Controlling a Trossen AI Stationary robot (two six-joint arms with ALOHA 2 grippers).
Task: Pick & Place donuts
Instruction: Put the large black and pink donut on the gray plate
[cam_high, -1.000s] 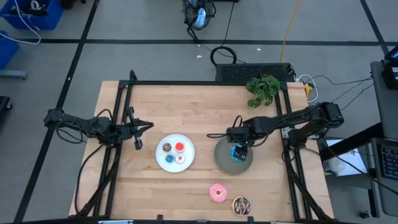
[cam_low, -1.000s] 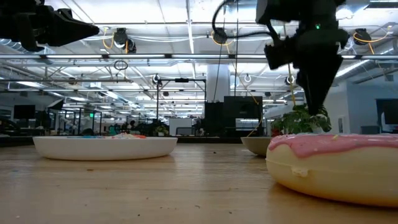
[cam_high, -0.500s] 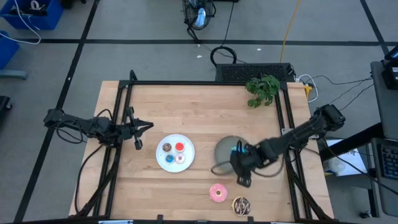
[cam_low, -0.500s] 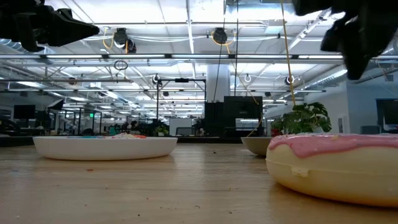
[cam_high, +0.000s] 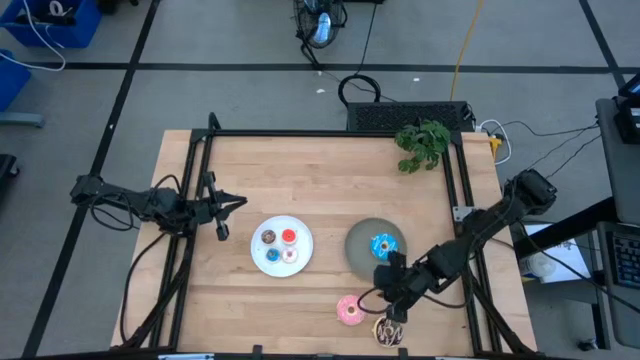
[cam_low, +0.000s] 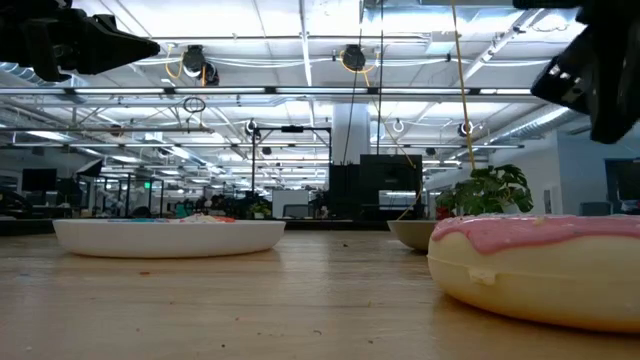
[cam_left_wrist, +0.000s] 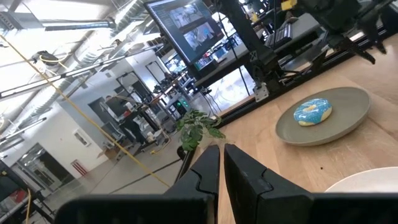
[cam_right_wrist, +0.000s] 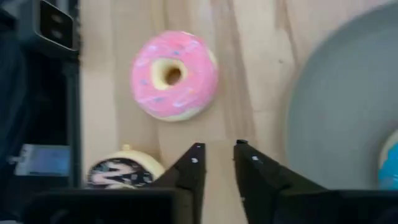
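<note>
A white plate (cam_high: 281, 262) holds four tiny donuts (cam_high: 279, 246): brown, red, blue and white. On the grey plate (cam_high: 358, 250) lies the blue sprinkled donut (cam_high: 384, 244). The pink donut (cam_right_wrist: 173, 74) and the chocolate donut (cam_right_wrist: 124, 174) lie on the bare wood near the table's near edge. My right gripper (cam_right_wrist: 219, 163) hovers over the wood between these two and the grey plate, fingers a little apart with nothing between them. My left gripper (cam_left_wrist: 219, 155) is shut and empty, up in the air left of the white plate.
A potted green plant (cam_high: 422, 142) stands at the table's far right corner. A black frame (cam_high: 330, 134) runs along the far edge and down both sides. Bare wood lies between the two plates and across the far half.
My right gripper has left the grey plate and gone toward the table's near edge, over the wood beside the pink and chocolate donuts. The blue sprinkled donut stays lying on the grey plate.
</note>
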